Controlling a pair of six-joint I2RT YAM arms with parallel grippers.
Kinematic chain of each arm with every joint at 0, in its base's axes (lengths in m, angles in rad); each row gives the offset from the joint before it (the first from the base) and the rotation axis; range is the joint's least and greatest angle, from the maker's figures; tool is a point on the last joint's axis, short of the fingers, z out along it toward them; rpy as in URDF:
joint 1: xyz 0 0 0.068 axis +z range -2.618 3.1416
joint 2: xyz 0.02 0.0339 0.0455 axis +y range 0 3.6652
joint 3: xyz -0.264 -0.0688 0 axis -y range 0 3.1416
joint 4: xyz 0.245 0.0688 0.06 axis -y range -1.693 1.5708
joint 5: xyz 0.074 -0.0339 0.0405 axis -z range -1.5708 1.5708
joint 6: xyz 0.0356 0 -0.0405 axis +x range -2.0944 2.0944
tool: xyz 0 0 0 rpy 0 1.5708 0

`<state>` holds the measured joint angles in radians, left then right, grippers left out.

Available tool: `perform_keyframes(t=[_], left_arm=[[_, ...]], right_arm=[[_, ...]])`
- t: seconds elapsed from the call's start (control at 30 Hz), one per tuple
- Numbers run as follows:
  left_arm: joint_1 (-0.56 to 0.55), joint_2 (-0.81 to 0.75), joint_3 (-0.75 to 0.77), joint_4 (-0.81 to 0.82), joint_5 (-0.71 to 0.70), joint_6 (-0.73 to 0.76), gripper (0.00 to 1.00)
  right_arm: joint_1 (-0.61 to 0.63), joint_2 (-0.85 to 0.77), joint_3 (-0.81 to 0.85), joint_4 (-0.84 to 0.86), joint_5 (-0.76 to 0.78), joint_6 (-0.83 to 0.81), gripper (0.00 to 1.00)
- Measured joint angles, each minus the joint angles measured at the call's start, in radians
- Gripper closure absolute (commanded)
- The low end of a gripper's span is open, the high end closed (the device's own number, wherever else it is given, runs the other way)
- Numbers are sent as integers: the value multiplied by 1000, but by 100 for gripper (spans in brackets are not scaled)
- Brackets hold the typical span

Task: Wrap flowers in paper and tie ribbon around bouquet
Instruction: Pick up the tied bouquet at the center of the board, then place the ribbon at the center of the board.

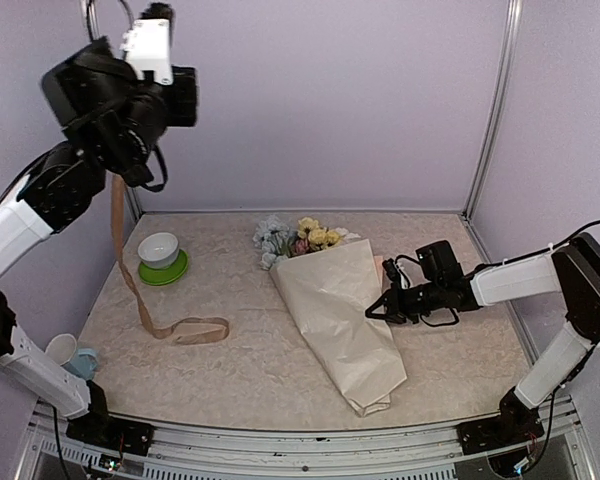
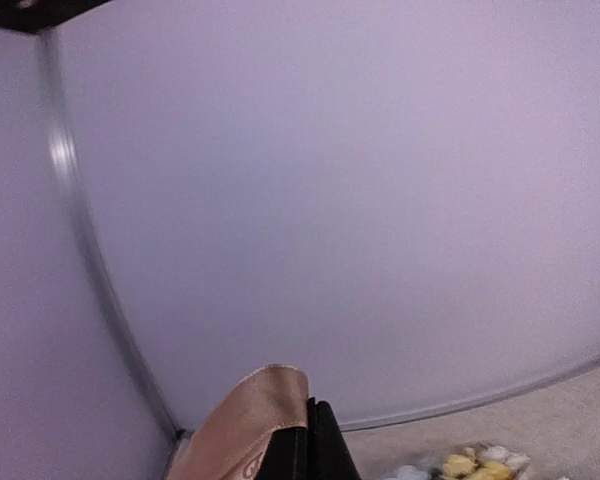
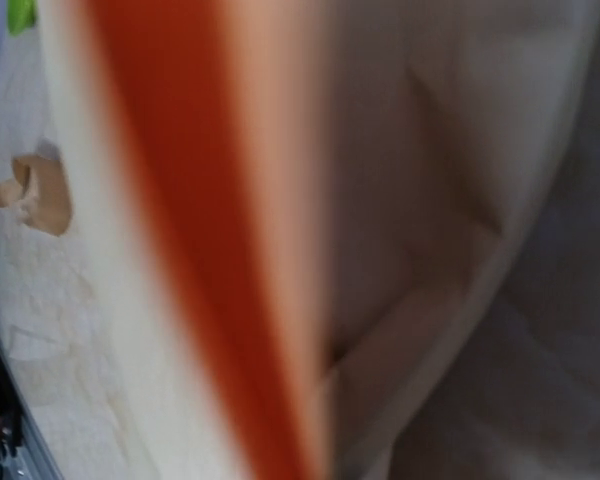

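**Ribbon up, wrap done: tying step about to start**

Left pincer [image 1: 128, 172]: closed on the top end of the ribbon [image 1: 117, 225]. You have it high in the upper left of the overhead view. Its wrist view shows the tan end folded over beside the black fingers [image 2: 315, 445], at the bottom edge of the frame.

From that grip the ribbon hangs straight down and passes a white bowl [image 1: 158, 248] on a green saucer [image 1: 168, 272]. It ends in a flat loop on the table [image 1: 230, 385], left of centre and well apart from the wrap.

Right pincer [image 1: 378, 308]: closed, tips at the right edge of the paper [image 1: 335, 310]. It appears to pinch that edge. Its wrist view shows only creased paper and an orange blur, so the hold cannot be confirmed there.

The paper lies as a cone in the centre of the frame, narrow end towards the lower right. The flowers [image 1: 315, 237] stick out of its open upper end, yellow, pink and pale blue.

Judgement: wrapping looks finished and no ribbon is round the cone yet, so you are at the start of the tie.

Next move calls for:
- Carrying the ribbon rightward and down across the narrow part of the cone.
- Keeping the right hold firm so the fold does not spring open.
- Watching the loose loop so it does not snag the bowl.
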<state>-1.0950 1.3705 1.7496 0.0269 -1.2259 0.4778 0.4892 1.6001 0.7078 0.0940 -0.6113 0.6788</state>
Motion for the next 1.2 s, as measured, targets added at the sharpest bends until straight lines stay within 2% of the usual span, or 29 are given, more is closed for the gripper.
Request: perform_keyframes(t=[0.03,0.1,0.27,0.37,0.57,0.7,0.8,0.97,1.07,1.2], left_arm=[[-14,65,40,-122,148,-99,100],[-20,145,42,-265,399,-222,100],[-46,215,-186,-433,1031,-404,100],[-99,217,-273,-484,1288,-438,100],[-159,279,-269,-480,1583,-454,100],[-208,466,-140,-482,1640,-426,100],[-274,630,-29,-481,1601,-397,100],[-327,761,-3,-480,1431,-352,100],[-316,769,-3,-453,1328,-303,100],[-299,765,-6,-330,1131,-230,100]], right_arm=[[0,-3,6,0,0,2,100],[0,-8,17,0,-4,10,100],[0,-9,37,-6,-28,35,100],[0,-9,54,-16,-44,58,100],[14,-6,117,-45,-41,98,100],[41,2,185,-76,-18,107,100],[64,3,229,-106,8,112,100],[99,3,280,-150,37,116,100],[103,3,304,-184,50,107,100],[104,7,342,-228,52,87,100]])
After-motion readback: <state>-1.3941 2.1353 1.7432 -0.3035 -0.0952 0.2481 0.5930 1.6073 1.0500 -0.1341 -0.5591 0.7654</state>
